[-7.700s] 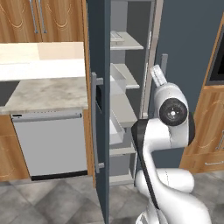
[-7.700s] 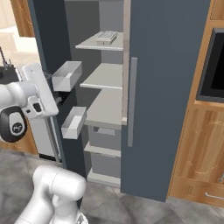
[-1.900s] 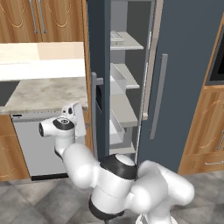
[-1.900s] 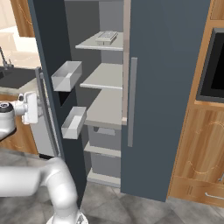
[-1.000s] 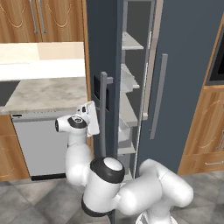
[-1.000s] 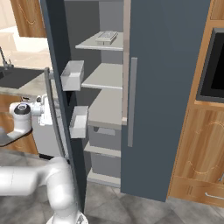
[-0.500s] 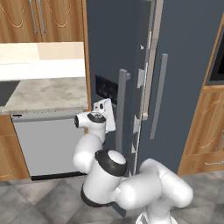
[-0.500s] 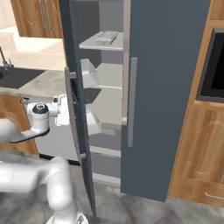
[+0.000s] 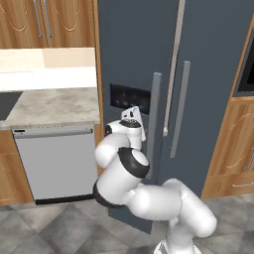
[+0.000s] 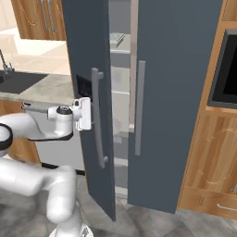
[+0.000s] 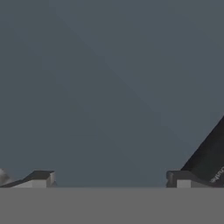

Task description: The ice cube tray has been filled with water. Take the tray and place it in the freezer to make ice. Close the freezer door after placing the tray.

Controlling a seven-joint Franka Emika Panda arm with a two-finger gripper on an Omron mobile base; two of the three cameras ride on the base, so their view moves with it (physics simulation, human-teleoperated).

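One narrow gap is all that separates the freezer door [image 10: 88, 92] from its closed position: in the right base view it stands slightly ajar, hinged at its left edge, with the freezer [image 10: 121, 88] visible as a thin slice of pale shelves between it and the plain fridge door [image 10: 176, 92] to its right. On an upper shelf inside that slice, well above the door's handle height, lies the ice cube tray [image 10: 116, 39], a pale flat piece of which just one end shows; whether its compartments hold anything cannot be told.

The gripper [image 10: 85, 114] sits against the outer face of the freezer door, just below the black dispenser panel [image 10: 83, 85] and just left of the door's long grey handle [image 10: 96, 118]. Its fingers [image 11: 41, 177] are spread wide with nothing between them, the slate-blue door surface close in front and a dark corner of the dispenser panel at the lower right of the hand view.

From the left base view the gripper [image 9: 133, 119] rests just below the dispenser panel [image 9: 130, 98]. Left of the freezer door are a marbled counter [image 9: 54, 105] and, beneath it, a silver dishwasher [image 9: 54, 161].
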